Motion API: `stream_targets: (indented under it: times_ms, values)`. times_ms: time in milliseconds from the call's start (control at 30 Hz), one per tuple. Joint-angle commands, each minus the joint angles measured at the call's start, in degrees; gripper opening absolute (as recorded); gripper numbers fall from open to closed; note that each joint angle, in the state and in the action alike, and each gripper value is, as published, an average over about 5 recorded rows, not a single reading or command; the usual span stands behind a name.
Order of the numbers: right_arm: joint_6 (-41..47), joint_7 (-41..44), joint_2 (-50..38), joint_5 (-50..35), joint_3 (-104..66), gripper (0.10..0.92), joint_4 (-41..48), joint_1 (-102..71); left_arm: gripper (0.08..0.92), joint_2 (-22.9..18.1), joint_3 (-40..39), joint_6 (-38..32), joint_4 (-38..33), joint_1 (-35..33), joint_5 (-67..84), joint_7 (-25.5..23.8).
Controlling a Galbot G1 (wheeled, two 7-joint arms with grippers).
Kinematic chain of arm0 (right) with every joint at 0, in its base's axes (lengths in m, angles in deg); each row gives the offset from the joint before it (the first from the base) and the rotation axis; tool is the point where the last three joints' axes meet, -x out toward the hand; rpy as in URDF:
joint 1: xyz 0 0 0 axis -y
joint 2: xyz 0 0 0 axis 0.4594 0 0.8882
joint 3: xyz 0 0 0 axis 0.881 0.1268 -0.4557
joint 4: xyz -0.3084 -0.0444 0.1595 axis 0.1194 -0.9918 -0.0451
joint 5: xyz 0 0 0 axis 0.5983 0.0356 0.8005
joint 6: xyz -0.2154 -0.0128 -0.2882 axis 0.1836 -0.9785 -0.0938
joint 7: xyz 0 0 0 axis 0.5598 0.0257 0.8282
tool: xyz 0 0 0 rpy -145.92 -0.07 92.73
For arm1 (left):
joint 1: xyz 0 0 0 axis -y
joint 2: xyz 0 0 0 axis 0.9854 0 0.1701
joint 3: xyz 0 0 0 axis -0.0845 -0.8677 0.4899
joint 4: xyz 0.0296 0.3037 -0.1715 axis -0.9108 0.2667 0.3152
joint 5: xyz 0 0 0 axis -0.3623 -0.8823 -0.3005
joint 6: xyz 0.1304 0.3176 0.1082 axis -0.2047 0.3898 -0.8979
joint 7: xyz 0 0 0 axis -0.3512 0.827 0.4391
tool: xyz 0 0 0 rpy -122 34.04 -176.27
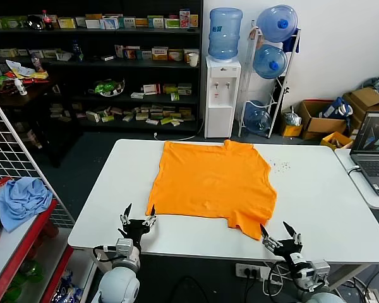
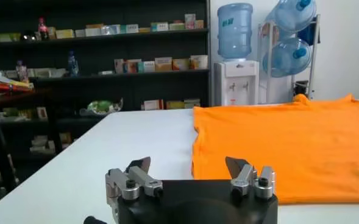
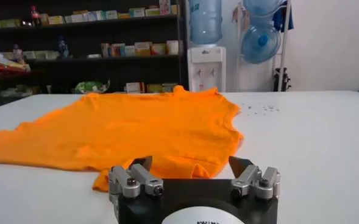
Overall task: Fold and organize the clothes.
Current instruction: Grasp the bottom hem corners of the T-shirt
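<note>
The bright orange T-shirt lies spread flat on the white table, collar toward the right; no lettering shows. My left gripper is open and empty at the table's near edge, just short of the shirt's near left corner. My right gripper is open and empty at the near edge, just off the shirt's near right sleeve. In the left wrist view my left gripper faces the shirt's hem. In the right wrist view my right gripper faces the crumpled sleeve.
A light blue cloth lies on a red side shelf at the left. A laptop sits on a side table at the right. A water dispenser and dark shelves stand behind. Small specks dot the table by the shirt.
</note>
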Motion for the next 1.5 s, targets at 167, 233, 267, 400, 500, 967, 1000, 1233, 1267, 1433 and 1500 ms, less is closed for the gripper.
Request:
stream_targets:
  times_ms: [167, 233, 267, 400, 500, 967, 1000, 1233, 1267, 1433, 1500]
  values:
    - [1.9, -0.3, 0.0, -1.0, 0.4, 0.823, 1.2, 0.9, 0.823, 0.1, -0.5, 5.0, 0.3, 0.9, 0.8, 0.5]
    - [2.7, -0.6, -0.1, -1.3, 0.7, 0.823, 1.9, 1.6, 0.823, 0.2, -0.8, 7.0, 0.2, 1.4, 1.9, 0.8]
    - [3.1, -0.6, -0.2, -1.6, 0.7, 0.823, 2.2, 1.9, 0.823, 0.2, -0.9, 7.9, 0.1, 1.7, 2.4, 0.9]
    - [4.2, -0.3, -0.5, -3.0, 1.2, 0.823, 3.7, 3.1, 0.823, 0.5, -1.3, 11.6, 0.7, 2.7, 3.4, 0.8]
    - [4.4, 0.1, -0.7, -3.4, 1.8, 0.823, 4.9, 4.1, 0.823, 0.6, -1.3, 12.9, 1.3, 3.3, 3.9, 0.9]
    - [4.5, -0.3, 0.0, -3.4, 5.8, 0.823, 8.0, 8.0, 0.823, 0.1, -0.7, 14.2, 3.9, 4.9, 6.7, 1.9]
    - [4.6, -0.4, 0.1, -3.4, 5.9, 0.823, 8.0, 8.2, 0.823, 0.1, -0.7, 14.3, 4.1, 5.0, 6.9, 1.9]
    - [4.8, -0.6, 0.6, -2.9, 6.3, 0.697, 7.6, 7.9, 0.710, -0.3, -0.7, 14.0, 5.4, 5.8, 7.4, 1.4]
    - [4.8, -0.6, 0.6, -2.9, 6.2, 0.671, 7.6, 7.8, 0.684, -0.3, -0.7, 13.8, 5.4, 5.7, 7.4, 1.4]
    - [4.7, -1.1, 0.6, -3.1, 6.0, 0.524, 7.3, 7.5, 0.537, -0.2, -0.8, 12.8, 4.7, 5.0, 7.0, 0.9]
    - [4.7, -1.5, 0.6, -3.1, 6.0, 0.472, 7.0, 7.3, 0.485, -0.3, -0.9, 12.7, 4.3, 4.7, 6.8, 0.6]
